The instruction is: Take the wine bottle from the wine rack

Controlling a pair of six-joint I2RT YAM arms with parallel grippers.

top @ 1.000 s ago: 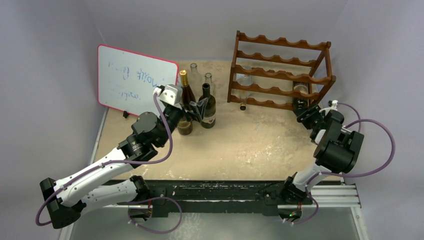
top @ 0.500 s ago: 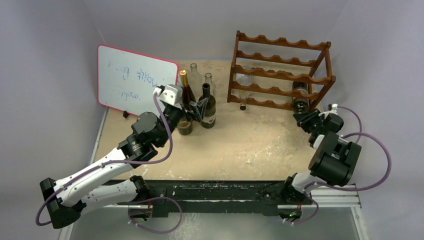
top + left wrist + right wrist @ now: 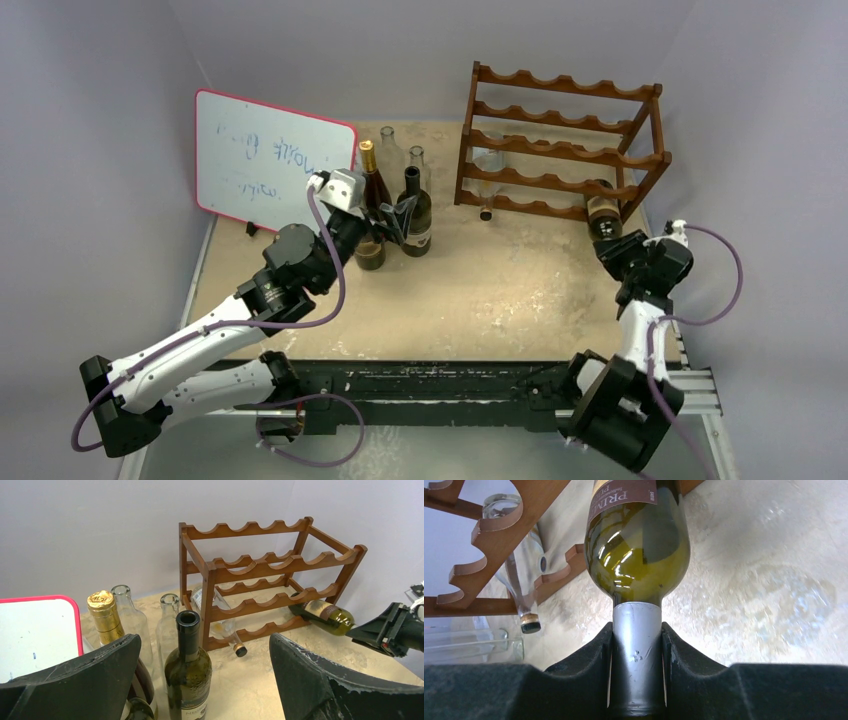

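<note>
Here the green wine bottle (image 3: 639,545) lies tilted, its base at the right end of the lowest tier of the wine rack (image 3: 560,140), neck pointing out. The right gripper (image 3: 636,645) is clamped on its silver-foiled neck. The left gripper (image 3: 398,212) hangs spread wide by upright bottles (image 3: 188,670) near the whiteboard (image 3: 270,160)

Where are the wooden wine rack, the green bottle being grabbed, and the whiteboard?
wine rack (image 3: 562,150): overhead view, on a middle wavy rail.
green bottle (image 3: 639,555): right wrist view, on its glass shoulder.
whiteboard (image 3: 270,165): overhead view, on its white face.
</note>
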